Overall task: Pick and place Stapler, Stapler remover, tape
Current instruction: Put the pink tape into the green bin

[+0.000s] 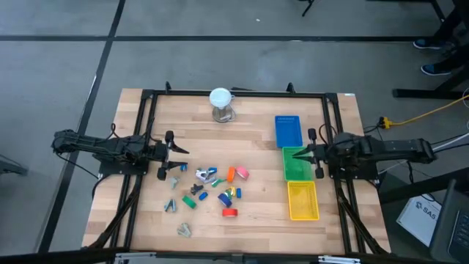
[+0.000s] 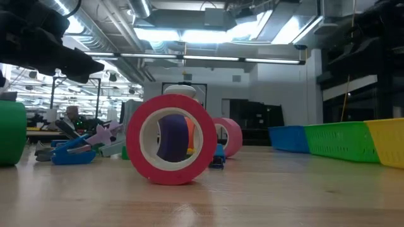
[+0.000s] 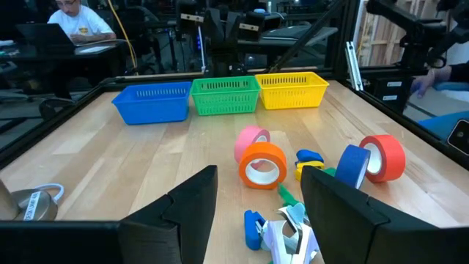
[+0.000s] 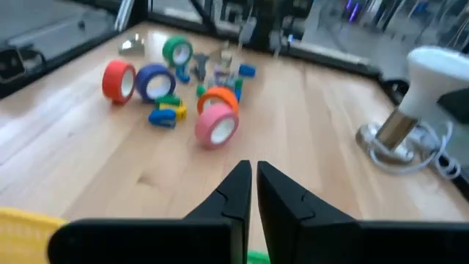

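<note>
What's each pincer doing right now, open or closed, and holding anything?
Left pincer: open, holding nothing.
Right pincer: closed, holding nothing.

left gripper agape; right gripper pinched

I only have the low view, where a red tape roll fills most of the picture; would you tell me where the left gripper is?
Observer: The left gripper hangs at the left edge of the scattered items, fingers open, holding nothing.
Operator: And the right one?
Observer: The right gripper is above the green basket, fingers shut and empty.
Operator: What lies straight ahead of the left gripper?
Observer: An orange tape roll, with a pink tape roll just behind it.
</note>
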### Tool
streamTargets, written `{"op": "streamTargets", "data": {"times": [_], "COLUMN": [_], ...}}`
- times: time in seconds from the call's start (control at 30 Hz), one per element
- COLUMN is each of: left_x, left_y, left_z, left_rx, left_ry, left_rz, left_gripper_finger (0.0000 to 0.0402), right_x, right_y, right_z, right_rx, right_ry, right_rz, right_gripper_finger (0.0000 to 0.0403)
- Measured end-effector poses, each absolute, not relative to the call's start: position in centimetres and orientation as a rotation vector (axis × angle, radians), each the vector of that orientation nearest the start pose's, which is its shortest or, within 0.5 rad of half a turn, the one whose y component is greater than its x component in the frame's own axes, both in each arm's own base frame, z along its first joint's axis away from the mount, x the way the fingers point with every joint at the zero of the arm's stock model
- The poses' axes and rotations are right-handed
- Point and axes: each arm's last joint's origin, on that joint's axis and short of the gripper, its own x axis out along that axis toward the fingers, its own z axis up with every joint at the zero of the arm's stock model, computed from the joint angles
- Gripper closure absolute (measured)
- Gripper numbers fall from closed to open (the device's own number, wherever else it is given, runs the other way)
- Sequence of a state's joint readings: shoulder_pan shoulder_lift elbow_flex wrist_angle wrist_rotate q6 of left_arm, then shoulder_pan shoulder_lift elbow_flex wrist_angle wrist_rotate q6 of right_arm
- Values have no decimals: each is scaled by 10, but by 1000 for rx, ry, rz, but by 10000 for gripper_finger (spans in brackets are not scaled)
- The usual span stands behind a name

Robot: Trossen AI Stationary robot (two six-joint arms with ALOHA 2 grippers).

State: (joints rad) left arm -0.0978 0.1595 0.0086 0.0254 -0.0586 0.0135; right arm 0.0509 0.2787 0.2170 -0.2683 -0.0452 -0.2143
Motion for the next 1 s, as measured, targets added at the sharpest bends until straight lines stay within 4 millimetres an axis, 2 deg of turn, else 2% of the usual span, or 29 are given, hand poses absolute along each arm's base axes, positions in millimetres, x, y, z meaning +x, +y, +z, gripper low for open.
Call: {"op": "streamTargets", "data": {"times": [0.2,0.33,0.47,0.7,1.0], "left_x": [106,106,106,106,106], "left_y": [-9,-9,-9,-9,-9], "left_z": [156,156,156,156,156], "left_rx": [23,24,24,24,24], "left_ry": [125,125,125,125,125], "left_rz": [-40,-40,-40,-40,-40], "left_gripper_finger": [205,205,205,205,205], "right_x": [121,143,169,212,251], "right_y": [8,11,20,40,68], "right_z": [219,239,248,246,232], "right_rx": [-212,-216,-226,-251,-322], "right_ry": [416,464,533,652,755], "right_rz": [140,163,210,290,387], "right_gripper_finger": [372,372,372,372,372]}}
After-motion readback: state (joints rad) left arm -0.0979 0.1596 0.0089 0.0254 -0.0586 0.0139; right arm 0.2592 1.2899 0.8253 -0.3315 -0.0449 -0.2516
